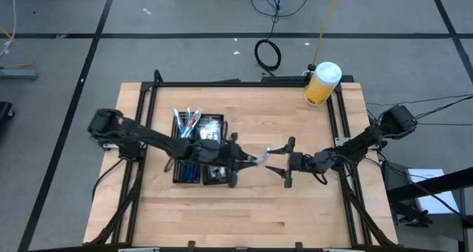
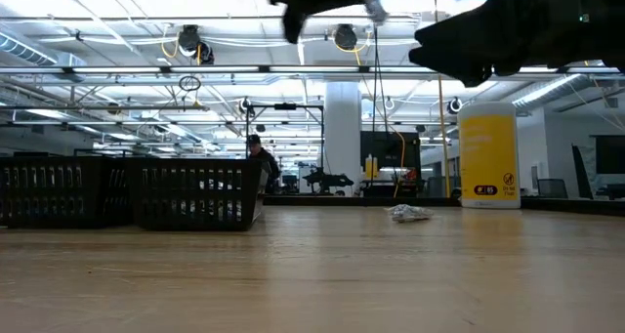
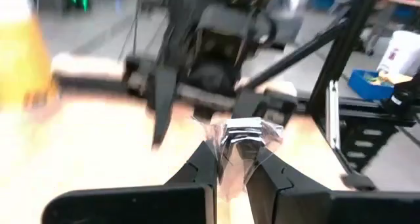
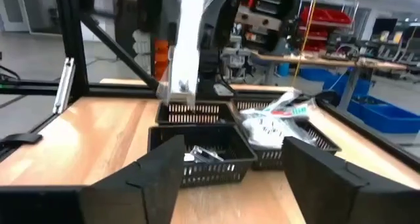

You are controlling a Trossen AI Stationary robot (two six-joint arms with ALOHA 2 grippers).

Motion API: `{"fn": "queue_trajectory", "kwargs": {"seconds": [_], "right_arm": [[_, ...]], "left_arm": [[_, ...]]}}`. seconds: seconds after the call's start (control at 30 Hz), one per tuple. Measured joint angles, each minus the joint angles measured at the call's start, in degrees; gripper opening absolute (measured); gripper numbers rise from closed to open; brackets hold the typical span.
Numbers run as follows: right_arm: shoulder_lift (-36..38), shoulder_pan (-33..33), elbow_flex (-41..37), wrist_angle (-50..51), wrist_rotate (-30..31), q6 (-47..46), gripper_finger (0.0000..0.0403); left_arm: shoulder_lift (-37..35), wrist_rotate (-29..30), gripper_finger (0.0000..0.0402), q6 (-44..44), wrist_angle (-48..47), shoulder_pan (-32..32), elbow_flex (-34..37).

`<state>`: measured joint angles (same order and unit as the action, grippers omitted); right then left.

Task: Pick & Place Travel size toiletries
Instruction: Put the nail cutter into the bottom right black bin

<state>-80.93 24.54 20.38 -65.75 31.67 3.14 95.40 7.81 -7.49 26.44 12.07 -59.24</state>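
Black tray (image 1: 213,123) with toiletries (image 1: 188,120)

Two dark, near-black jointed arms show mid-frame in the high view, each built of slim links between bulkier rounded joint housings. The left gripper (image 3: 235,166) has matte black, angular fingers; the right gripper (image 4: 231,159) has broad, blocky black fingers.

The table (image 1: 244,200) is surfaced in pale wood planks with a smooth, satin finish. The tray (image 4: 216,155) is formed of black plastic mesh, matt. The packet (image 3: 244,133) is made of crinkled, glossy clear film. The jar (image 1: 321,85) is finished in smooth yellow plastic.
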Motion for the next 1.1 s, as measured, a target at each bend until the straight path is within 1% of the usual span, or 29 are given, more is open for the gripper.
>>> {"fn": "queue_trajectory", "kwargs": {"seconds": [0.1, 0.2, 0.27, 0.33, 0.4, 0.47, 0.5, 0.6, 0.7, 0.77, 0.93, 1.0, 1.1], "right_arm": [[0.0, -0.33, 0.0, 1.27, 0.03, -0.94, 0.0253], [0.0, -0.54, 0.02, 1.3, 0.04, -0.98, 0.0252], [0.0, -0.56, 0.02, 1.5, 0.04, -0.98, 0.0247], [0.0, -0.56, 0.02, 1.39, 0.04, -0.98, 0.0243], [0.0, -0.56, 0.02, 1.74, 0.02, -0.98, 0.0238], [0.0, -0.56, 0.0, 1.82, 0.01, -1.01, 0.0235], [0.02, -0.56, 0.0, 1.81, 0.03, -1.1, 0.0233], [0.0, -0.56, -0.01, 2.61, 0.04, -2.23, 0.0229], [0.0, -0.56, -0.02, 2.63, 0.04, -2.45, 0.0226], [0.0, -0.6, -0.02, 2.7, 0.04, -2.45, 0.0226], [0.0, -0.93, -0.02, 2.83, 0.04, -2.32, 0.0226], [0.0, -1.24, -0.02, 2.9, 0.01, -2.68, 0.0226], [0.0, -1.32, -0.02, 3.09, -0.09, -3.11, 0.0226]], "left_arm": [[-6.18, 2.24, 0.0034, -7.43, -15.01, -0.01, 0.0], [-10.7, 6.25, 0.0037, -10.95, -27.83, 0.85, 0.06], [-12.25, 7.8, 0.0035, -12.62, -33.06, 1.88, 1.14], [-13.3, 7.37, 0.0035, -14.31, -33.84, 2.92, 3.28], [-13.87, 5.95, 0.0035, -16.12, -32.56, 3.39, 5.92], [-13.87, 4.64, 0.0035, -18.17, -30.64, 2.88, 8.06], [-13.87, 3.75, 0.0037, -19.33, -31.14, 2.46, 9.24], [-13.54, -1.16, 0.0047, -23.29, -31.38, 0.36, 12.16], [-13.3, -6.02, 0.0039, -29.86, -32.36, -1.48, 14.75], [-13.23, -7.04, 0.0033, -32.53, -34.66, -2.06, 15.52], [-13.26, -8.24, 0.0034, -32.0, -35.52, -2.14, 15.61], [-13.26, -8.3, 0.0053, -30.96, -35.52, -1.82, 15.6], [-13.26, -7.87, 0.0099, -28.65, -35.59, -1.12, 15.6]]}}
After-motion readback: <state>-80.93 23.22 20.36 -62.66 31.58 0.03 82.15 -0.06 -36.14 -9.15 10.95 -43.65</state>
